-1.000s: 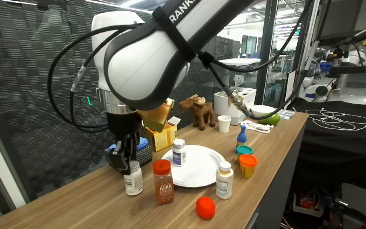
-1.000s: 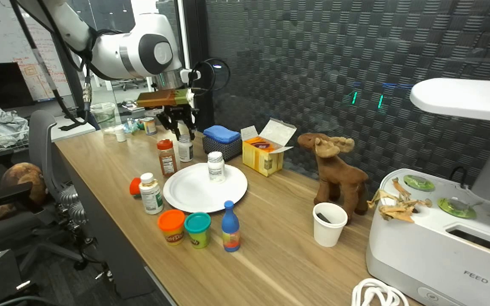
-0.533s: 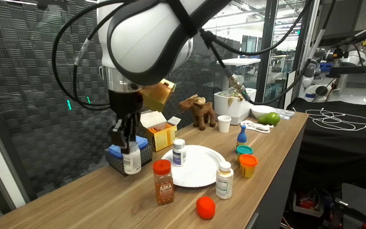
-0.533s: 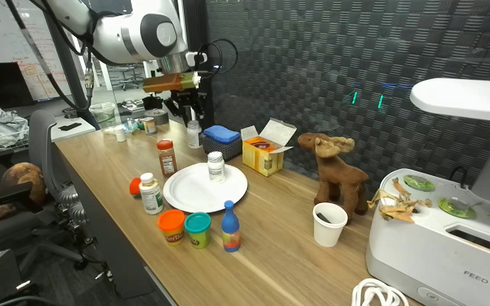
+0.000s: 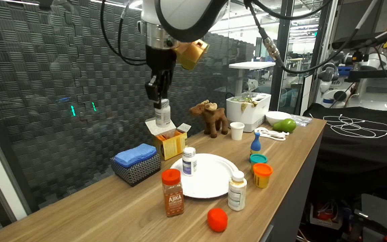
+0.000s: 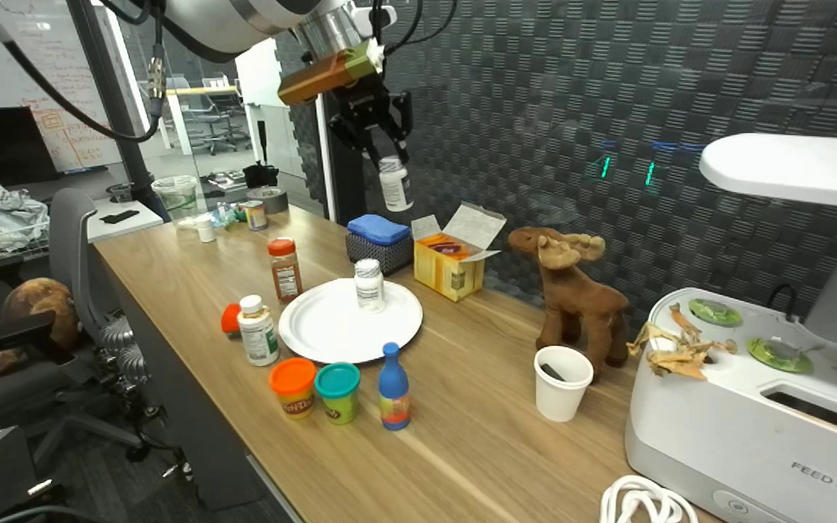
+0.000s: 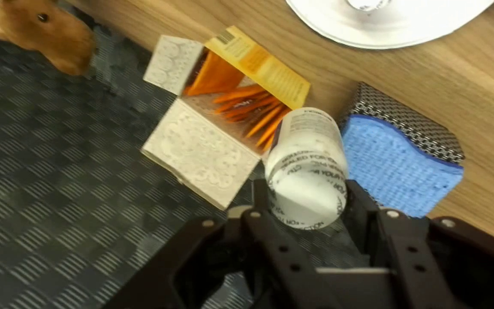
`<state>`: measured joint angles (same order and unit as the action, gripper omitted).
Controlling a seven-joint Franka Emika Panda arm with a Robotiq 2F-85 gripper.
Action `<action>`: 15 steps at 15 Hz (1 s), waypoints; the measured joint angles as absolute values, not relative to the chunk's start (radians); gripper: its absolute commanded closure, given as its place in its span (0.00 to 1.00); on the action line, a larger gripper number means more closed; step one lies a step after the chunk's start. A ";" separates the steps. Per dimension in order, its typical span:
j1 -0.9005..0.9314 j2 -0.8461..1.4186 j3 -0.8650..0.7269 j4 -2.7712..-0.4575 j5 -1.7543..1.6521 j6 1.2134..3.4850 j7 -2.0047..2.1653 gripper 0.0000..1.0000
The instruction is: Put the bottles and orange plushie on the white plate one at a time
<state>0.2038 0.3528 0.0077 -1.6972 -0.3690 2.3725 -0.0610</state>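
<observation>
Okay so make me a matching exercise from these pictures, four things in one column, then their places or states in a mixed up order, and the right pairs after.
Things
1. end effector
2. orange plushie
3. blue cloth
4. white plate

Places or states
A. on top of the patterned container
B. under a standing white bottle
C. gripping a suspended white bottle
D. on the wooden tabletop, off the white plate

Right pairs: 1-C, 2-D, 3-A, 4-B

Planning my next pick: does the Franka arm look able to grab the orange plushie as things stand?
Probably not: its hand grips a white bottle, though the orange plushie itself looks uncovered.
</observation>
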 measured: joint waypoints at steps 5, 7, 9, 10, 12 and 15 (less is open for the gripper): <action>0.143 0.309 -0.025 -1.797 -0.374 2.375 -0.014 0.80; 0.128 0.306 -0.028 -1.832 -0.374 2.375 0.002 0.80; 0.120 0.305 -0.028 -1.861 -0.374 2.375 0.016 0.80; 0.118 0.305 -0.028 -1.874 -0.374 2.375 0.022 0.80; 0.116 0.305 -0.028 -1.900 -0.370 2.376 0.033 0.80; 0.112 0.305 -0.026 -1.941 -0.352 2.378 0.043 0.80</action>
<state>0.1117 0.3049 -0.0259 -1.9406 -0.3518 2.3781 0.0426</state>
